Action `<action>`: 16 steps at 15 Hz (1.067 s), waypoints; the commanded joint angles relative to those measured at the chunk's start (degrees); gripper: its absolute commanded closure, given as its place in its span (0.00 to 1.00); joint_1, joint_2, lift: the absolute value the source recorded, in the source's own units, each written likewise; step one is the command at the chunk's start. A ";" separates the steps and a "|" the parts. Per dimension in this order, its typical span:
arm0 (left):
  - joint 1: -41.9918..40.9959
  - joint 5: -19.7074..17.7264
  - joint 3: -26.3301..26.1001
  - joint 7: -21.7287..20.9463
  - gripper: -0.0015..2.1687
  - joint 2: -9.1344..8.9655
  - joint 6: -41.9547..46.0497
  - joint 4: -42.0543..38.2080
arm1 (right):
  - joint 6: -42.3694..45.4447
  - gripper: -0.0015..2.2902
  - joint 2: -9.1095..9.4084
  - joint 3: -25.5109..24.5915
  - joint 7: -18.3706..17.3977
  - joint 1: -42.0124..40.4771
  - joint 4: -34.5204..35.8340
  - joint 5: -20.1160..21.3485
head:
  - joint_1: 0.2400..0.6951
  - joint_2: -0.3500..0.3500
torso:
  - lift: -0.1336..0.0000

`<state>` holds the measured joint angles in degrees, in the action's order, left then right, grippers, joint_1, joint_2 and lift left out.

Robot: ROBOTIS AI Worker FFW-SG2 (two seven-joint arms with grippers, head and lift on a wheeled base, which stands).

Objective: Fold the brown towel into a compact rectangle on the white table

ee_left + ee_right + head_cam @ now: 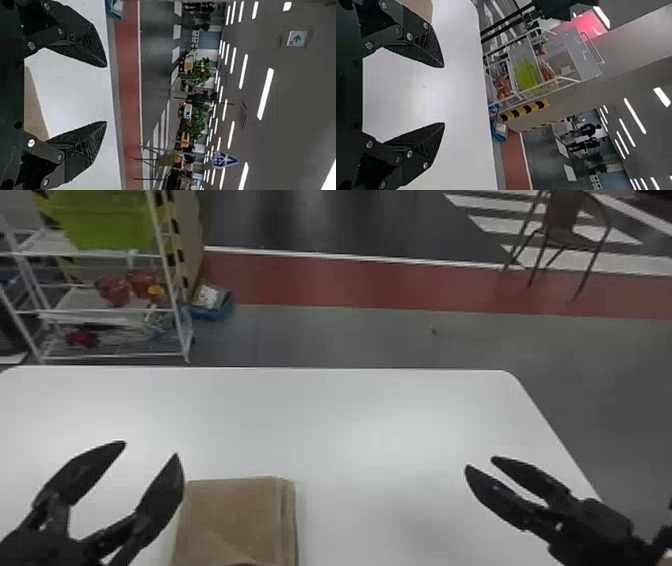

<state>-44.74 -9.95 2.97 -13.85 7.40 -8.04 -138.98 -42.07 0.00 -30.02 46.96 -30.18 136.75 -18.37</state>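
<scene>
In the head view, the brown towel (235, 507) lies at the bottom, left of centre, on the smooth, glossy white table (350, 415). It is a matte, flat block with straight edges, stacked layers showing along its right side, and a slanting crease low on its face; the frame's bottom edge cuts it off. At the lower left, the left gripper (150, 451) has its curved, pointed jaws spread wide, the inner one overlapping the towel's upper left corner; whether it touches cannot be told. The right gripper (480, 463), at the lower right, has its jaws apart and well away from the towel. A white wire rack (167, 265) stands in the upper left.

In the left wrist view, ridged black jaws stand apart, and a tan wedge of towel shows between them near their base, running behind one.

In the right wrist view, the ridged jaws are also apart, with bare tabletop between them; a tan, rounded bit of towel shows beyond one jaw, outside the gap.
</scene>
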 commanded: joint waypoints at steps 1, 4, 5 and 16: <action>1.67 5.82 -4.46 4.01 0.01 0.07 3.86 1.70 | 4.14 0.02 0.05 6.90 -6.97 -3.13 3.88 3.69 | 1.00 0.30 | 0.08; 3.43 7.75 -7.80 5.77 0.02 0.25 5.97 4.42 | 10.11 0.03 0.05 17.10 -16.63 -6.29 6.60 8.78 | 1.00 0.33 | 0.08; 3.96 8.28 -9.03 6.82 0.01 0.25 6.14 5.39 | 14.86 0.03 0.05 19.56 -19.36 -7.70 6.78 9.49 | 1.00 0.34 | 0.08; 7.21 8.19 -7.89 6.91 0.02 -0.02 1.22 6.97 | 37.89 0.03 0.05 17.10 -15.49 -9.90 -4.47 6.32 | 1.00 0.39 | 0.08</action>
<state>-37.60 -1.66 -5.79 -6.94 7.38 -6.63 -132.12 -3.85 0.00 -11.29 31.24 -40.03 132.54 -10.45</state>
